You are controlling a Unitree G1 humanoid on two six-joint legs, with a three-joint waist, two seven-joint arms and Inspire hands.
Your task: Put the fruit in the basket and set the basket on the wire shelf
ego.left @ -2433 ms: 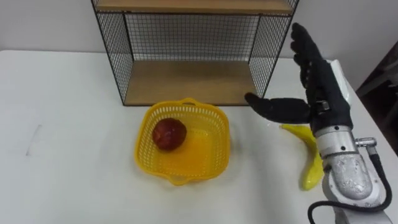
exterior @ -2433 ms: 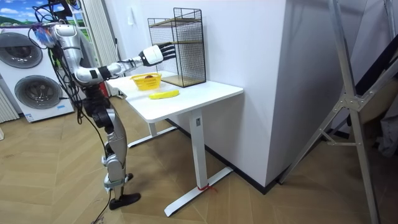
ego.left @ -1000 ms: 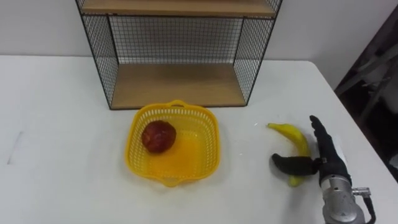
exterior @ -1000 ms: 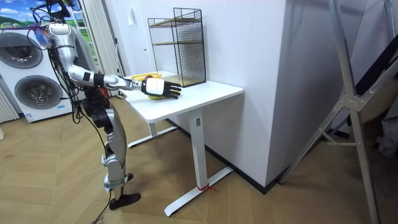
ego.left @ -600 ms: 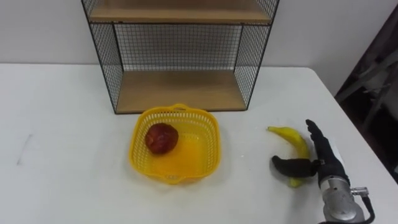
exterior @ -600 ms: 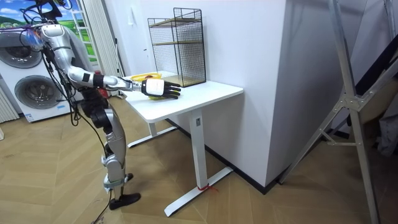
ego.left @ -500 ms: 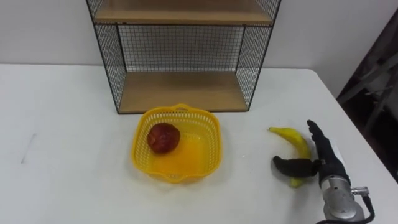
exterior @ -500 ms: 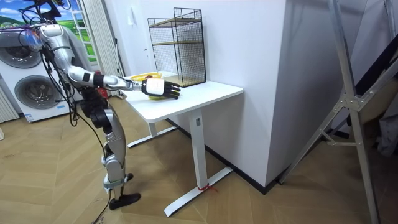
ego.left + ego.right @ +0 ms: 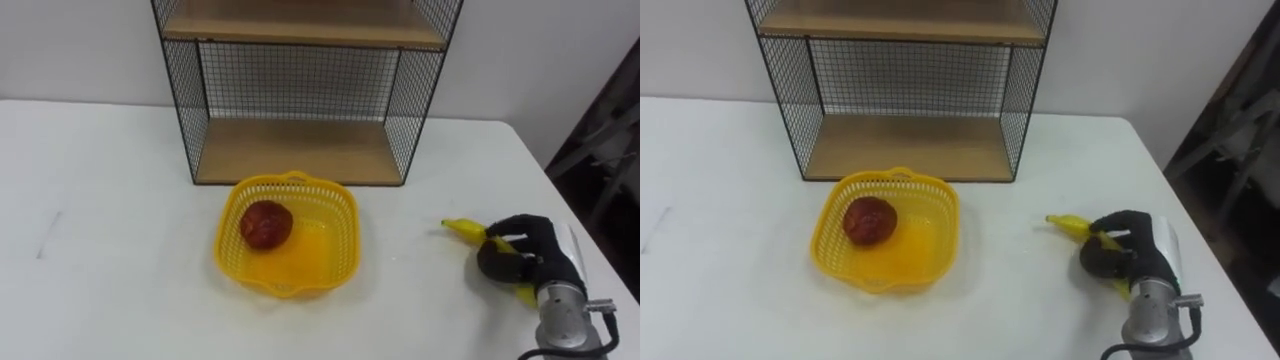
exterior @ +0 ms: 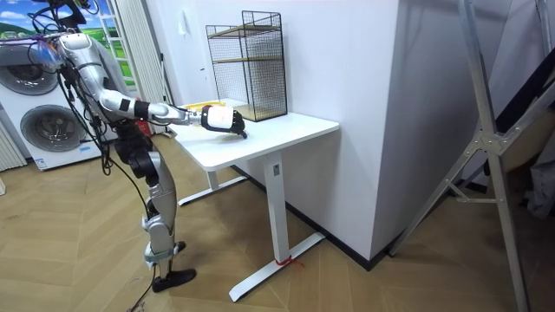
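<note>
I close my right hand (image 9: 535, 258) round the banana (image 9: 462, 228), right of the basket (image 9: 345, 215).
My fingers wrap the banana's middle, low at the desk's (image 9: 110, 200) right side. The yellow basket holds a red fruit (image 9: 266, 224) and sits just near of the wire shelf (image 9: 300, 150). I judge the curved banana may swivel in my grasp, slip, or clip the basket rim.

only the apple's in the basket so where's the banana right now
In the left eye view the banana is on the robot's right side of the white table, right of the yellow basket, with the right hand curled round it.
</note>
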